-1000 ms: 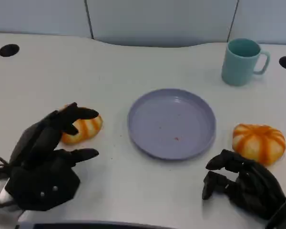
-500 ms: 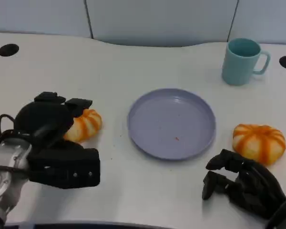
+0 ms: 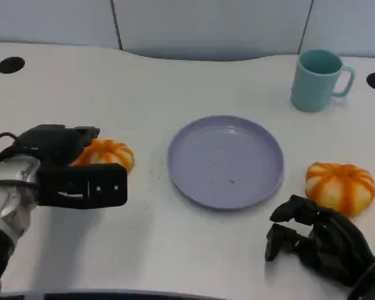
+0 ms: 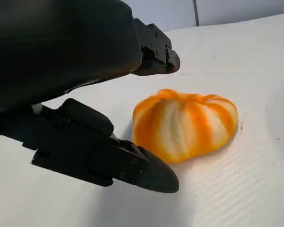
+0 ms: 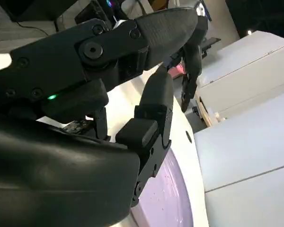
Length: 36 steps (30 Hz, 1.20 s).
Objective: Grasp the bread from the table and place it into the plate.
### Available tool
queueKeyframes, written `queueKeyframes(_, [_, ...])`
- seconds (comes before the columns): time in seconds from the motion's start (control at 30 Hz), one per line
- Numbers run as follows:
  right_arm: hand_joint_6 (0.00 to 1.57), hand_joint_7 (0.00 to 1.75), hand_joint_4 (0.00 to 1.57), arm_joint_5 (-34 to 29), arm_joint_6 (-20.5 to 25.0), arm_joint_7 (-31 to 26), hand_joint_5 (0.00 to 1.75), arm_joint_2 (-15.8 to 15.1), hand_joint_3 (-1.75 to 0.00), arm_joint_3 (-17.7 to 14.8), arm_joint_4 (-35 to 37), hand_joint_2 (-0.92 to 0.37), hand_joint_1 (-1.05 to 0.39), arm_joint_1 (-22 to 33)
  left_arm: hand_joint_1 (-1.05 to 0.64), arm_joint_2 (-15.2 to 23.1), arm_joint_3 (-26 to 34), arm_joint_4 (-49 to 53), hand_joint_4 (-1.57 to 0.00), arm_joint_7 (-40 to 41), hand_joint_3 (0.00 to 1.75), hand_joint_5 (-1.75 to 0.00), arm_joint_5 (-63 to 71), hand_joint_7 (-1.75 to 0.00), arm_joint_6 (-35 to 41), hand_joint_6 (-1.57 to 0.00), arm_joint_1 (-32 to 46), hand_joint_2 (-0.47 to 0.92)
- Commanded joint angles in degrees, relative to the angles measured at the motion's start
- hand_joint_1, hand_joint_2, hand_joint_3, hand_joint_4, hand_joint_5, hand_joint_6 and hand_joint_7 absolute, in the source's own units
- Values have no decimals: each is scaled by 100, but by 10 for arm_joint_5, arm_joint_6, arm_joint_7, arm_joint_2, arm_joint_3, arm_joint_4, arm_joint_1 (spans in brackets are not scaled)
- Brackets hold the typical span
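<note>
Reaching in from the near left edge of the table (image 3: 175, 81), the left hand (image 3: 65, 169) sits just beside the bread (image 3: 109, 156), an orange-and-cream striped bun lying on the table to the left of the plate (image 3: 225, 161). In the left wrist view the bread (image 4: 185, 124) lies between spread fingers (image 4: 109, 156), one group low beside it and another arching above, with nothing pinched yet; the hand is open and I cannot tell whether any finger touches the crust. A second bun (image 3: 339, 186) lies on the table to the right of the plate, near the right hand (image 3: 319, 240), whose fingers are curled inward around nothing. A teal mug (image 3: 317, 80) stands well behind the plate toward the far right.

The risks from here look mostly about the closing grip, as I judge it. The bun seems soft and rounded, so fingers closing off-centre could push it sideways along the smooth table instead of trapping it, possibly toward the plate rim. Squeezing too hard may crush or dent it; too lightly, and it could slip out while being carried. The lower fingers lie close to the tabletop, so a low approach might scrape the surface. On release, dropping it at the raised rim could let it roll back onto the table.
</note>
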Motion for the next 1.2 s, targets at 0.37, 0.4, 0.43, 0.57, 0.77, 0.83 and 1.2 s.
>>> queueKeyframes(0.37, [76, 85, 61, -10, 16, -12, 146, -4, -2, 6, 0, -92, -48, 32, -86, -52, -50, 185, 0, 32, 1, 0, -19, -1, 4, -12, -110, 91])
queueKeyframes(0.4, [76, 85, 61, -11, 14, -13, 146, -3, -2, 6, -2, -92, -49, 33, -87, -56, -52, 191, 0, 34, 1, 0, -20, 0, 3, -12, -114, 91])
queueKeyframes(0.43, [77, 85, 61, -12, 14, -15, 146, -2, -2, 7, -4, -92, -50, 35, -87, -59, -54, 196, 0, 35, 1, 0, -21, 0, 3, -12, -118, 91])
queueKeyframes(0.57, [76, 87, 61, -14, 18, -24, 147, -1, -2, 14, -22, -92, -52, 43, -86, -70, -71, 213, 0, 36, 1, 0, -14, 0, 11, -11, -133, 92])
queueKeyframes(0.77, [75, 91, 61, -15, 2, -26, 149, 1, -4, 18, -20, -92, -49, 46, -87, -91, -101, 236, 0, 45, 0, 0, -2, -1, 25, -12, -155, 91])
queueKeyframes(0.83, [73, 92, 61, -12, 5, -22, 150, 1, -5, 17, -16, -92, -48, 45, -87, -97, -108, 243, 0, 44, 0, 0, 2, -1, 32, -13, -161, 90])
queueKeyframes(1.2, [71, 93, 59, -6, 19, -17, 149, 2, -4, 18, -34, -92, -50, 54, -81, -115, -127, 272, -9, 29, 0, -5, -3, -3, 54, -19, -163, 88])
